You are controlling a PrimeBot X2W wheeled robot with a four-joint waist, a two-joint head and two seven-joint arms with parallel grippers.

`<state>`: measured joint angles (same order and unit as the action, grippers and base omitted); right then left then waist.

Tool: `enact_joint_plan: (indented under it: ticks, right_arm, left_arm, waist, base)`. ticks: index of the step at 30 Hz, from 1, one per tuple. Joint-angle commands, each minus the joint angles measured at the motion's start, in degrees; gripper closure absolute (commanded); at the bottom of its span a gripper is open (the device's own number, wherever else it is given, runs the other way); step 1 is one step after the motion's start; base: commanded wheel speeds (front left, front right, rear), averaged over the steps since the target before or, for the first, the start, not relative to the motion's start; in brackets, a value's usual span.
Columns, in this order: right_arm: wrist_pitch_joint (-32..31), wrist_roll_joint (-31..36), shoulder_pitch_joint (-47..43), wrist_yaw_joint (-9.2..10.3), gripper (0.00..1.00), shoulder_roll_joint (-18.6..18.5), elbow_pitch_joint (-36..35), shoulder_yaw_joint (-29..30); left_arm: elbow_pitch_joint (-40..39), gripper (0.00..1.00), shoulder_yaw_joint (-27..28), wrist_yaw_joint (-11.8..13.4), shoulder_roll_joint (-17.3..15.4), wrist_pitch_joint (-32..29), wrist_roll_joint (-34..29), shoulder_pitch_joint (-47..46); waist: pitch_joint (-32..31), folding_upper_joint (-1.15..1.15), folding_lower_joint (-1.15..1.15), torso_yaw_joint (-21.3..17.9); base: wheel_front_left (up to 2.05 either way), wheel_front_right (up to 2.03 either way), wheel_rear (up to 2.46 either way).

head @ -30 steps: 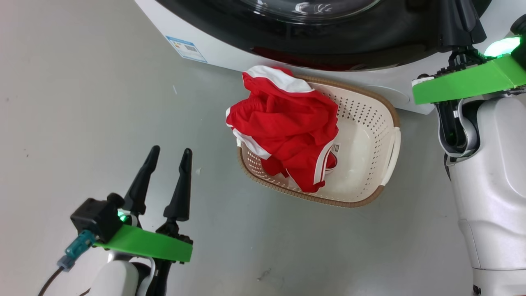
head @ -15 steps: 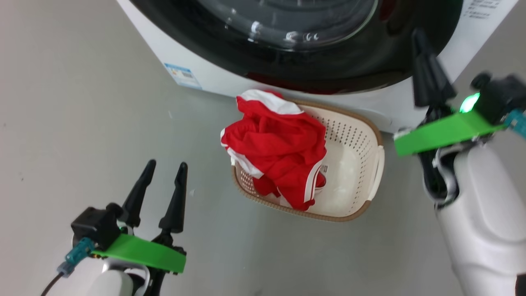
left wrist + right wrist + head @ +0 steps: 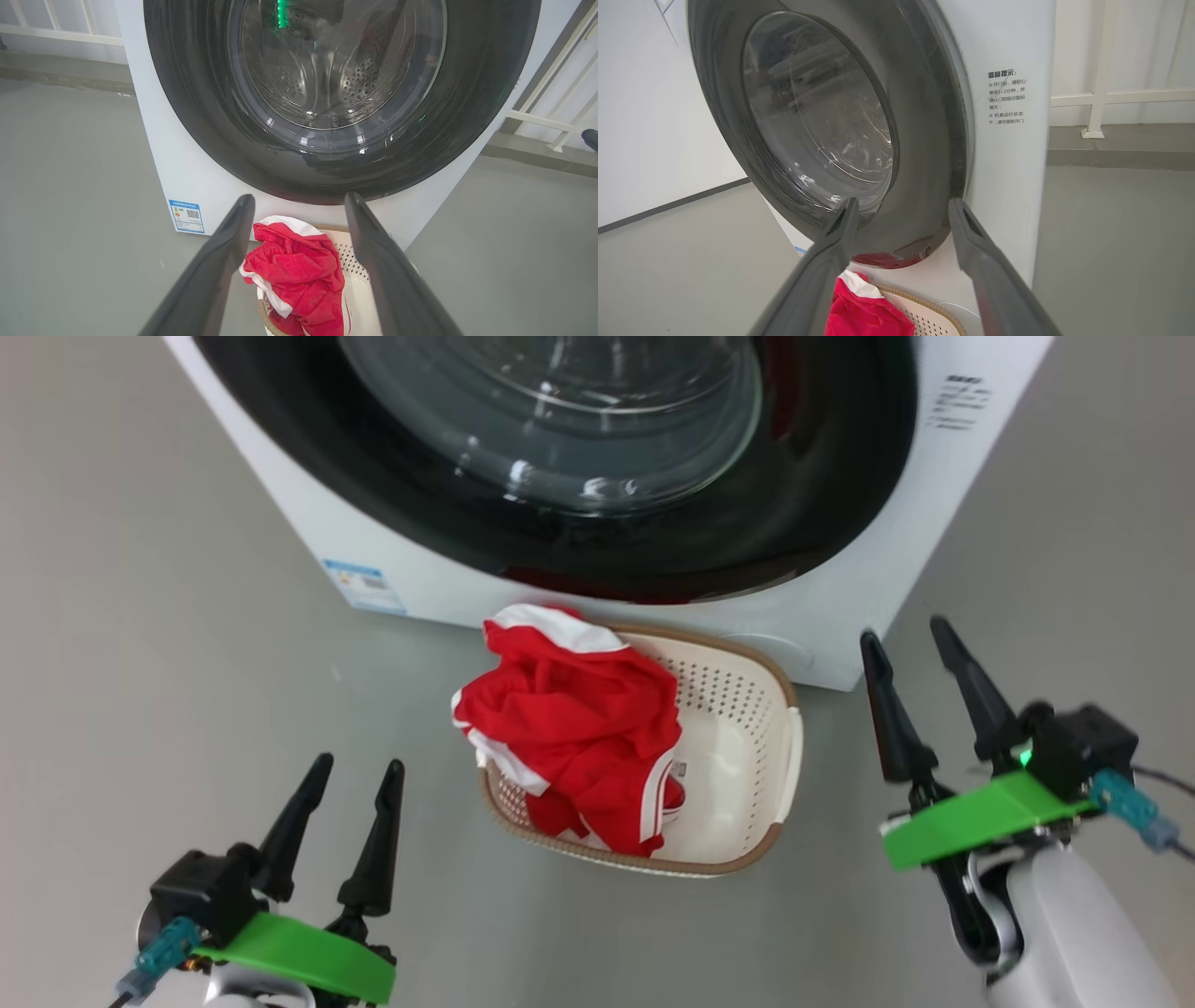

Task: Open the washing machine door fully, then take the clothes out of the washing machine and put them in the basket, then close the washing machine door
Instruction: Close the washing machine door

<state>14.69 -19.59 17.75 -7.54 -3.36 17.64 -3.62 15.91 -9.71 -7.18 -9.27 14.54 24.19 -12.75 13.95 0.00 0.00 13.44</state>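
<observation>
The washing machine [image 3: 439, 588] stands at the top of the head view, its door [image 3: 840, 476] lying flush against the front, black rim around the glass bowl. On the floor before it sits the cream basket [image 3: 738, 775], with the red clothes [image 3: 569, 728] heaped over its left side. My left gripper [image 3: 359, 763] is open at the lower left, well short of the basket. Right of the basket, my right gripper [image 3: 903, 629] is open and holds nothing. The left wrist view looks between my left gripper [image 3: 299, 198] at the door [image 3: 187, 93] and clothes [image 3: 299, 275]. Past my right gripper [image 3: 903, 201], the right wrist view has the door [image 3: 924, 140] at a slant.
Grey floor [image 3: 140, 663] spreads on both sides of the machine. A blue label [image 3: 364, 586] sits low on the machine's front. A white railing [image 3: 551, 121] runs behind the machine on the right, and a low step [image 3: 1120, 154] lies at its foot.
My right gripper has come away from the door rim, dropped to the lower right and opened. The head camera has pulled back and tilted up. The left gripper stays open.
</observation>
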Motion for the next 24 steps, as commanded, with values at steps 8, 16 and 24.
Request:
enact_joint_plan:
  ticks: [8,16,24]
  right_arm:
    - [0.31,-0.22,-7.62,0.05,0.0,0.48,-3.32,-0.18]
    - [0.31,-0.39,-12.08,0.05,0.0,0.48,-4.87,1.35]
    - [0.31,-1.19,-16.67,0.05,0.0,0.48,-6.24,2.26]
  left_arm:
    - [-1.29,0.0,3.39,-0.31,-2.44,0.46,-1.05,2.53]
    - [-1.41,0.0,4.71,-0.31,-2.81,0.46,-1.34,4.64]
    - [-1.87,0.0,6.6,-0.31,-2.81,0.46,-1.7,7.67]
  waist:
    - [-4.04,0.0,0.0,-4.91]
    - [-5.89,0.0,0.0,-7.42]
    - [-8.07,0.0,0.0,-10.26]
  base:
    - [0.0,0.0,0.0]
    - [0.0,0.0,0.0]
    - [0.0,0.0,0.0]
